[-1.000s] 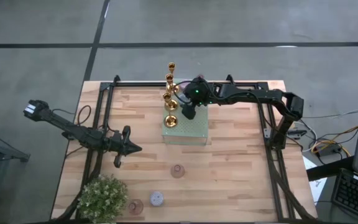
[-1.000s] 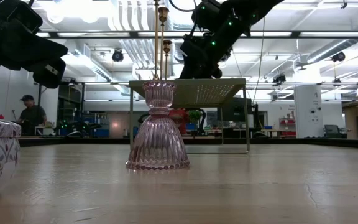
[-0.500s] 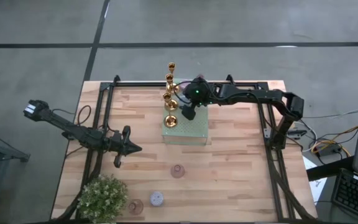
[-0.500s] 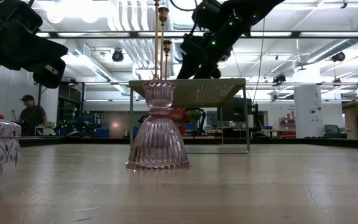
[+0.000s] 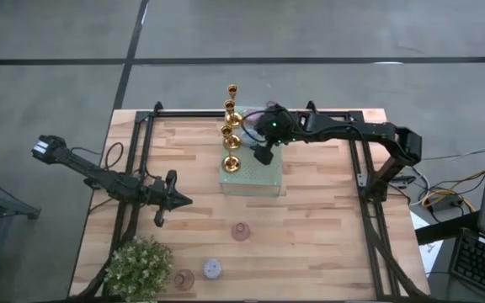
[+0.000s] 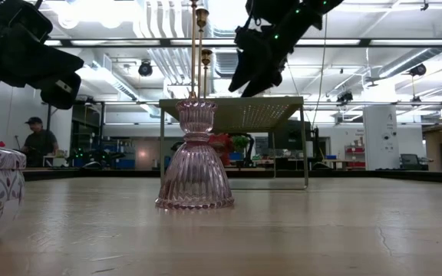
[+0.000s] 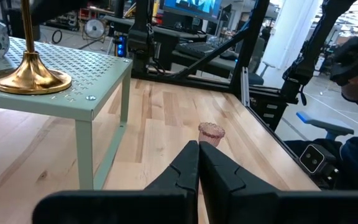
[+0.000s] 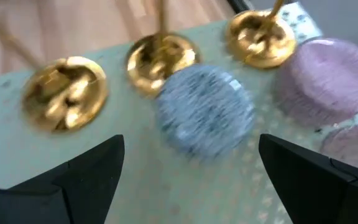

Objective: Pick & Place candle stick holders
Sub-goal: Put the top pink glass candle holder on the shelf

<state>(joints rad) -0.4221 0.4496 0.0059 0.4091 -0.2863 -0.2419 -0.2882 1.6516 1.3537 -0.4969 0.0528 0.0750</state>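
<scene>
Several gold candlesticks (image 5: 228, 132) stand by their round bases in a row on the left side of the pale green perforated stand (image 5: 263, 179). In the right wrist view, a pale-blue squat holder (image 8: 204, 115) and two pink ones (image 8: 328, 78) stand on the stand beside the gold bases (image 8: 67, 93). My right gripper (image 8: 191, 180) hangs open above the pale-blue holder, clear of it. A pink ribbed holder (image 6: 196, 157) stands on the table in front of the stand. My left gripper (image 5: 179, 200) waits shut and level at the left.
A bushy potted plant (image 5: 139, 265) stands at the near left corner. Three small holders stand on the table near the front: pink (image 5: 241, 231), lilac (image 5: 212, 268) and pink (image 5: 183, 279). A black frame (image 5: 146, 126) borders the tabletop.
My right gripper has risen above the stand and drawn back a little toward the table's right edge, its fingers staying wide apart. The holders on the stand have kept their places.
</scene>
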